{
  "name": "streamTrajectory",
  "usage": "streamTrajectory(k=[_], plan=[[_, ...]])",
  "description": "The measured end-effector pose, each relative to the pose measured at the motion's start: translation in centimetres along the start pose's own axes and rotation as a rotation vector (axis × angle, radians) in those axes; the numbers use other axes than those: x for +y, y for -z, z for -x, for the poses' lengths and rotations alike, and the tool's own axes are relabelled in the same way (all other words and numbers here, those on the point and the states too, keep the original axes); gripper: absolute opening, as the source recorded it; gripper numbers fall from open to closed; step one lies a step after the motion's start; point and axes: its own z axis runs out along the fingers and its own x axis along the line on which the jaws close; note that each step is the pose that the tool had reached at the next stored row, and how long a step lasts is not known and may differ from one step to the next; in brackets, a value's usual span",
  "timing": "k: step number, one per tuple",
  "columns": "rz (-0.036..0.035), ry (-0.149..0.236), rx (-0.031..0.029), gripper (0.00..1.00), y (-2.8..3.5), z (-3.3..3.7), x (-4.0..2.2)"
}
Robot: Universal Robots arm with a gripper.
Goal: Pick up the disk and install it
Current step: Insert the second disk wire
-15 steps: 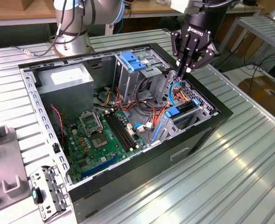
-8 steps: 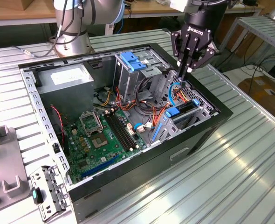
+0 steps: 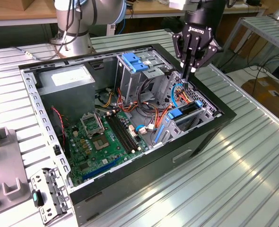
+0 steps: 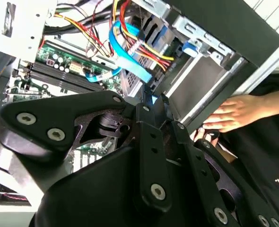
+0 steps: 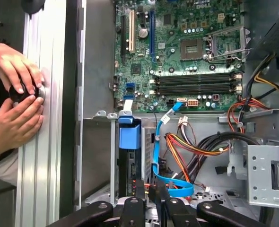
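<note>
Nearest you in the exterior view, a loose metal bracket [image 3: 47, 196] lies on the worktop [image 3: 253, 156] beside the open case [image 3: 177, 156]. Inside, you have the motherboard [image 3: 106, 137], then orange and red wires [image 3: 151, 116] crowding the front bay. The disk [image 3: 187, 110] stands on edge in that bay, its blue tab [image 5: 129, 135] uppermost in the first wrist view. Your claw [image 3: 188, 75] hangs just above the bay, fingers slightly open with nothing visible between them. A blue cable [image 3: 175, 92] loops right beside the fingertips, in the way. Further back stand the cage [image 3: 135, 71] and the grey power supply [image 3: 66, 82]. In the first wrist view, a person's hands [image 5: 16, 94] rest on the worktop outside the case wall.
</note>
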Motion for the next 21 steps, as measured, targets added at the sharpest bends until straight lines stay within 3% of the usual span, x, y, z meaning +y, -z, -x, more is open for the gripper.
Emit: streamTrajectory(k=[4, 7, 12, 14, 16, 21], plan=[[0.0003, -0.001, 0.0100, 0.25, -0.66, 0.81, -0.41], [0.0003, -0.001, 0.0192, 0.38, -1.33, 1.04, -0.57], [0.0004, -0.002, 0.0279, 0.38, -2.54, 1.42, -0.75], [0.0004, -0.003, 0.0359, 0.23, -2.93, 1.54, -0.81], [0.0004, -0.004, 0.0448, 0.17, -3.14, 1.61, -0.85], [0.0003, -0.004, 0.0454, 0.16, -3.23, 1.46, -0.77]])
